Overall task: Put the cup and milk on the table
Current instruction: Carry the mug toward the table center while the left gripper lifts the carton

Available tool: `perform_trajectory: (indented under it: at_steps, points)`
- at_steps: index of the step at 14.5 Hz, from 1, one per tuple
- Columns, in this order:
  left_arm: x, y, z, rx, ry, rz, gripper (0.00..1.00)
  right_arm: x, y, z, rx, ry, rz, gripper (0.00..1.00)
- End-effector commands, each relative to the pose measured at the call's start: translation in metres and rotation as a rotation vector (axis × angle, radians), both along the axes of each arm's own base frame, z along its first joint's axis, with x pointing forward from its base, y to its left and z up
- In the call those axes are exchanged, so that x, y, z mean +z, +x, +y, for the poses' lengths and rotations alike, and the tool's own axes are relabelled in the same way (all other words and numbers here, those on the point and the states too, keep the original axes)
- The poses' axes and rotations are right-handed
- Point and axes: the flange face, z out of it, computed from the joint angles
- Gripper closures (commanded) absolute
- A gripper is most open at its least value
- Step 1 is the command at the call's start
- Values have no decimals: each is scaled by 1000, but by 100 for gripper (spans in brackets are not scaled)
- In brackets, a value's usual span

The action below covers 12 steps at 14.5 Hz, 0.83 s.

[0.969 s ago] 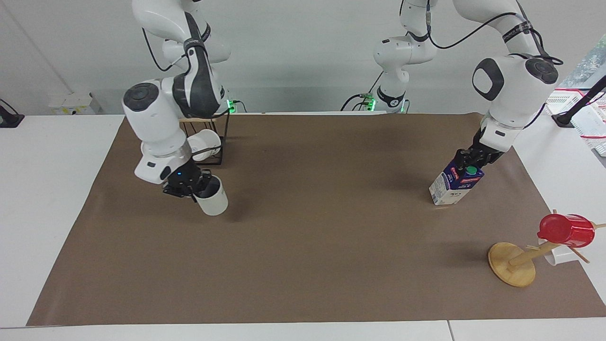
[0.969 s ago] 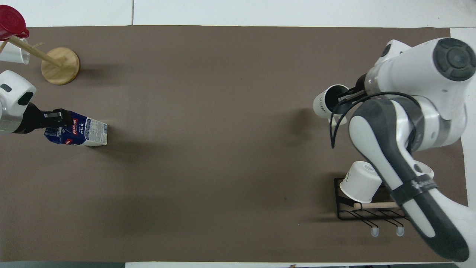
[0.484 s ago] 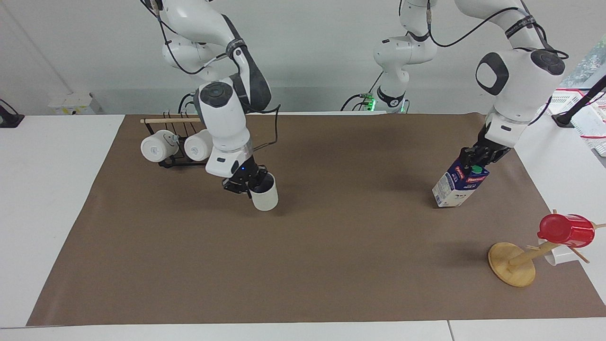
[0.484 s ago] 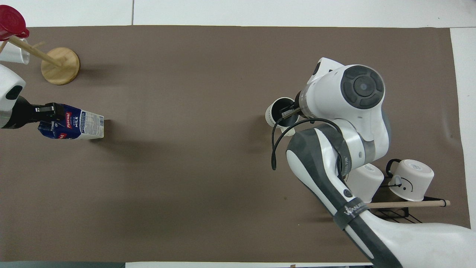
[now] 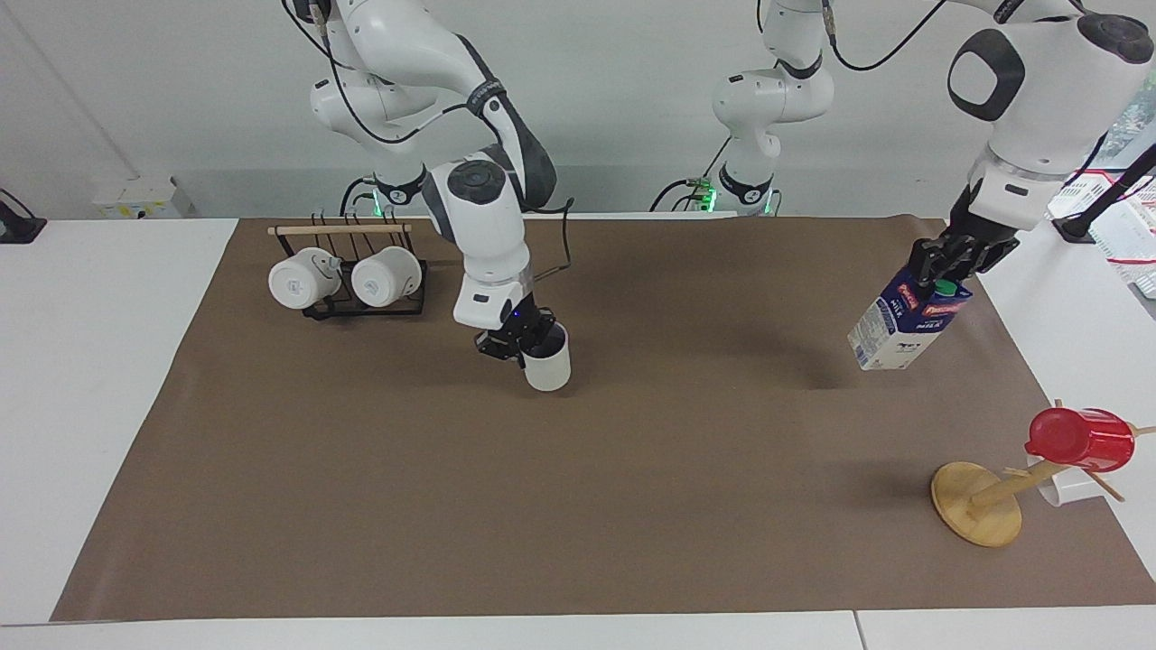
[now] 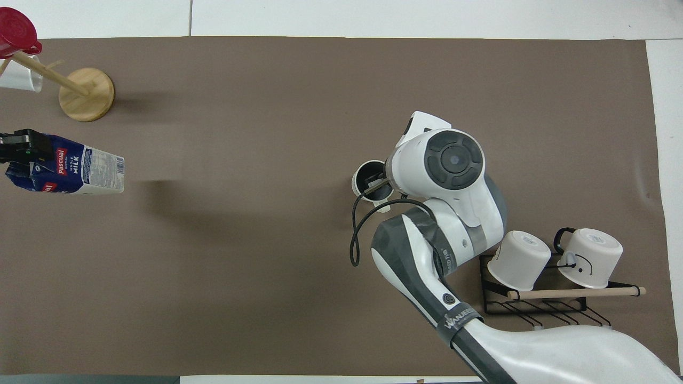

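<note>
My right gripper is shut on the rim of the cup, a white mug with a grey inside. It holds the cup slightly tilted and low over the brown paper sheet on the table, near its middle; I cannot tell whether it touches. In the overhead view the cup shows beside the right gripper. My left gripper is shut on the top of the milk, which hangs tilted in the air over the paper toward the left arm's end. The milk and left gripper also show from overhead.
A black wire rack with two white mugs stands near the right arm's base; it also shows from overhead. A wooden mug tree with a red cup stands at the left arm's end, farther from the robots.
My right arm has carried the cup from beside the rack toward the table's middle. My left arm has lifted the milk higher over the paper.
</note>
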Motion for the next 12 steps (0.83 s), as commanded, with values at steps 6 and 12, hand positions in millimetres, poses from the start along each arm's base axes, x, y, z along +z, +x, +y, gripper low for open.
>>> perform_trajectory:
  at_steps: [6,12]
  points:
    - [3,12,-80,-65,71,9,100,-22,0,16,-46,-24,-3,100]
    - [-27,8,-214,12,33,-8,100,21,15,-1,-140,6,-38,0]
